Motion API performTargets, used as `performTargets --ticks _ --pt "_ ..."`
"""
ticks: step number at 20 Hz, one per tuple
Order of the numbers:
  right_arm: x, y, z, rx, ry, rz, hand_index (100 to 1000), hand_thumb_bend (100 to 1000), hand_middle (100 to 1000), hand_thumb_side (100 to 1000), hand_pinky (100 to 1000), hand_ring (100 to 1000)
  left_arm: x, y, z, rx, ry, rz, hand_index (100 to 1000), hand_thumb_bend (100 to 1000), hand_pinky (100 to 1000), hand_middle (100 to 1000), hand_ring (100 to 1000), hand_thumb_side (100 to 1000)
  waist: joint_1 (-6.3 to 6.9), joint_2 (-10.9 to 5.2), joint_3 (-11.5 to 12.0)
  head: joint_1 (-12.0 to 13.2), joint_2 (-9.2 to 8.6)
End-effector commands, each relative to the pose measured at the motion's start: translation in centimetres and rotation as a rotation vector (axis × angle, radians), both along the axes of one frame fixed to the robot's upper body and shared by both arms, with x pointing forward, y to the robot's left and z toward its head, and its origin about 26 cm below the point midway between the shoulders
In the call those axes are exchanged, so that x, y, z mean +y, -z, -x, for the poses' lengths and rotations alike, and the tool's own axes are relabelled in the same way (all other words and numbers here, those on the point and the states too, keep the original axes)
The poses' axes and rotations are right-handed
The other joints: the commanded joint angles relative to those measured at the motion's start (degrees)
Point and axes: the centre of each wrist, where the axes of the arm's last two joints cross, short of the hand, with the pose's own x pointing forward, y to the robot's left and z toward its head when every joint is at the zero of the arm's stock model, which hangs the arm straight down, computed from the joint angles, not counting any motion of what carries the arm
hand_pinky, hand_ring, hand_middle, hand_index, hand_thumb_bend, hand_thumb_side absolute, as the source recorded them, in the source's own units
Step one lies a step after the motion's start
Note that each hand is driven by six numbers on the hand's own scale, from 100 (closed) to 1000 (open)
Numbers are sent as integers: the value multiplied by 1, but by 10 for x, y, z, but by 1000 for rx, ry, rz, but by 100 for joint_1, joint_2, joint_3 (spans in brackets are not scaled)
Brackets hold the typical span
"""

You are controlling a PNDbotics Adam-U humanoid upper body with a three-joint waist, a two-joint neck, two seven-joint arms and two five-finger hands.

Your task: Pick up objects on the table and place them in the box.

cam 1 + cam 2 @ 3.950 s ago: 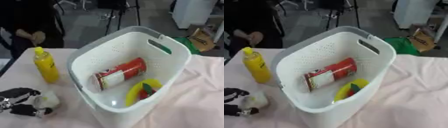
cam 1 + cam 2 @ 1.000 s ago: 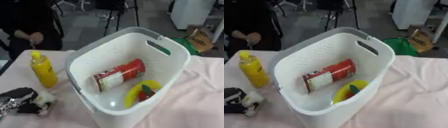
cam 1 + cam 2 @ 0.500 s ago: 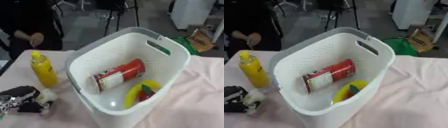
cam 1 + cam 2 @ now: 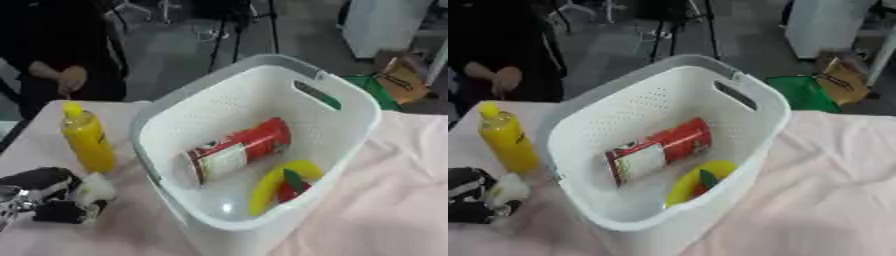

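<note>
Now — left robot hand [image 4: 39,197] curled around pale object [image 4: 93,190] | yellow bottle [image 4: 87,140] just behind it

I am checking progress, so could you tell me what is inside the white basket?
Inside the white basket lie a red canister on its side and a yellow banana-shaped item with something red and green beside it. The floor beneath them is bare.

Only the robot's left hand [image 4: 48,197] shows, at the lower left edge of the left eye view. It is mostly black, with blocky dark finger segments, a rounded black upper part, and a patch of silver metal at the very edge of the frame. Finer details such as screws, cables or markings are too blurred to make out.
</note>
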Motion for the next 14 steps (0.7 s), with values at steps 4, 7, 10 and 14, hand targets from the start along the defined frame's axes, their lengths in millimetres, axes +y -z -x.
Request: performTargets --ticks 4,7,10,14 --pt "-2 -8 3 -22 1 25 736 100 555 843 731 546 -1 -30 10 -54 -8 -74 724 277 665 676 728 871 37 -156 18 -33 -27" --pt "-3 -8 4 -20 3 27 736 100 554 842 730 546 -4 -37 15 -70 14 -89 721 269 663 672 726 876 54 -178 27 -47 -17" --pt "-3 -8 4 -19 4 29 736 100 554 842 730 546 -8 -44 19 -89 30 -109 721 268 664 672 726 878 67 -193 32 -55 -6" --pt "-4 -8 4 -17 7 31 736 100 554 842 730 546 -15 -55 26 -108 94 -91 715 267 657 663 718 881 91 -219 41 -59 23"
